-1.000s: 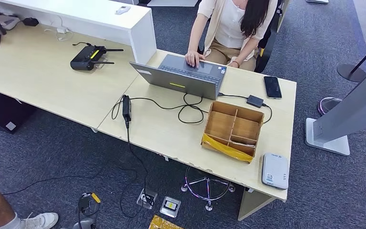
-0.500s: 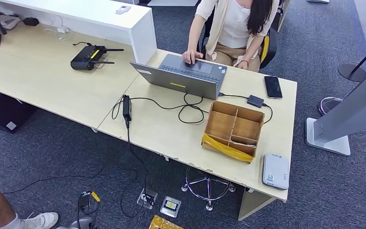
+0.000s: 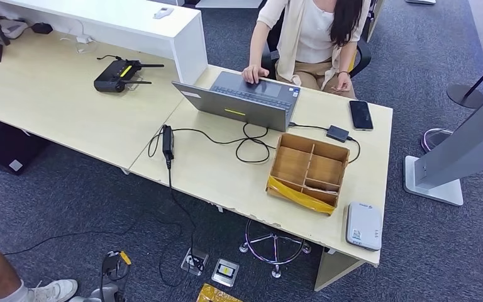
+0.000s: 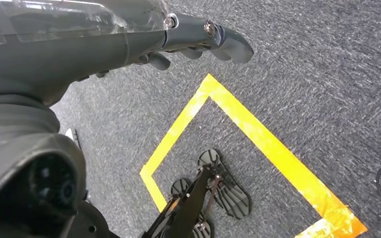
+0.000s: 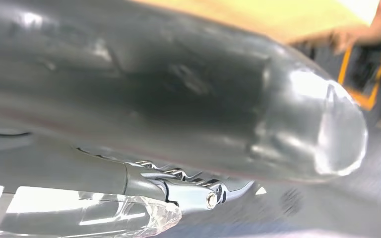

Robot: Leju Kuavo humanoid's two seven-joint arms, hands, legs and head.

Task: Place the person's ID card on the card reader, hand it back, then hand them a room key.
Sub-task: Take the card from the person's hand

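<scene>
Seated person (image 3: 311,38) has leaned back; one card reader (image 3: 363,225); left hand (image 4: 198,42) spread, right hand (image 5: 188,196) unclear.

Office reception; desks (image 3: 69,107); laptop (image 3: 242,100); carpet (image 3: 446,251)

The person (image 3: 314,38) seated behind the desk (image 3: 214,170) shifted position over the interval. The torso moved back from the desk edge and toward the right of the head view, and the chair back (image 3: 360,60) stayed visible beside the person. The hand (image 3: 343,83) near the phone (image 3: 360,114) withdrew from the desk edge and moved to the right. The other hand (image 3: 255,74) shifted slightly on the laptop (image 3: 239,100) keyboard.
</scene>
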